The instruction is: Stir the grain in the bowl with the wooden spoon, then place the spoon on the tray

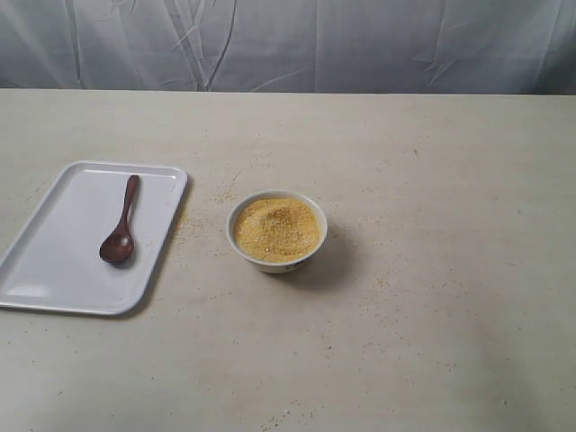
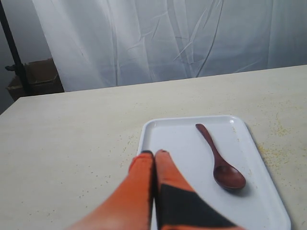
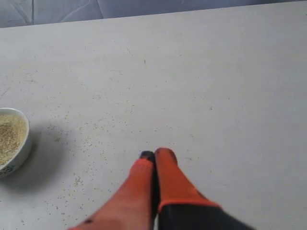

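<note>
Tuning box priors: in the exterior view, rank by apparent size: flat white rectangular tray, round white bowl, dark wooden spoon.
1. flat white rectangular tray, clearly largest.
2. round white bowl.
3. dark wooden spoon: nearly bowl-width long, but far slimmer.

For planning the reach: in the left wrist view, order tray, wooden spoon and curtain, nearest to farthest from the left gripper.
1. tray, just beyond the left gripper.
2. wooden spoon, lying on the tray, farther in.
3. curtain, behind the table's far edge.
</note>
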Tool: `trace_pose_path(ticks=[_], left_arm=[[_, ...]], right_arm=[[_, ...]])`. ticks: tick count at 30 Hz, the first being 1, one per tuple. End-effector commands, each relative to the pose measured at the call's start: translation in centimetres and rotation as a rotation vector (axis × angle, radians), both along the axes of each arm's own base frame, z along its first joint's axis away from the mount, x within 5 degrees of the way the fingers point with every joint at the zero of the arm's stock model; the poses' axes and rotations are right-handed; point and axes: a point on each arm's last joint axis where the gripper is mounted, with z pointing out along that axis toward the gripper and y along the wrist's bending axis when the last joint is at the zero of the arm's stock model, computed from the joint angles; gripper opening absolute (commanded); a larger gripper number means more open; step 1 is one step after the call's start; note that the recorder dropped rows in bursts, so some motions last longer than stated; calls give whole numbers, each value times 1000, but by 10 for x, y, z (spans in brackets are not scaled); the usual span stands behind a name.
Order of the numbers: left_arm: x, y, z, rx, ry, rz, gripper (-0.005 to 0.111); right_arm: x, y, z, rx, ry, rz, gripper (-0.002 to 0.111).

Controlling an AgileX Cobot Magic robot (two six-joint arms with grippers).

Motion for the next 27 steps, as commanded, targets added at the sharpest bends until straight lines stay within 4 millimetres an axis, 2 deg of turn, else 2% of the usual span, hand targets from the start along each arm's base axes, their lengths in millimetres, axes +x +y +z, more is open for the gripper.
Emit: trace_pose_path(ticks=[1, 6, 12, 18, 23, 27], left_arm=[[0, 0, -1, 0, 1, -6, 0], [0, 0, -1, 0, 1, -6, 0], [0, 0, -1, 0, 1, -6, 0], [0, 0, -1, 0, 1, -6, 0], [0, 0, -1, 0, 1, -6, 0], [0, 0, -1, 0, 1, -6, 0]], right_arm=[[-8, -1, 2, 6, -12, -4, 0], [-9, 0, 2, 12, -17, 7, 0], [-21, 2, 9, 80, -74, 24, 0], [-46, -7, 22, 113, -221, -51, 0], [-75, -15, 30, 94, -384, -151, 0], [-87, -16, 33, 92, -449, -167, 0]])
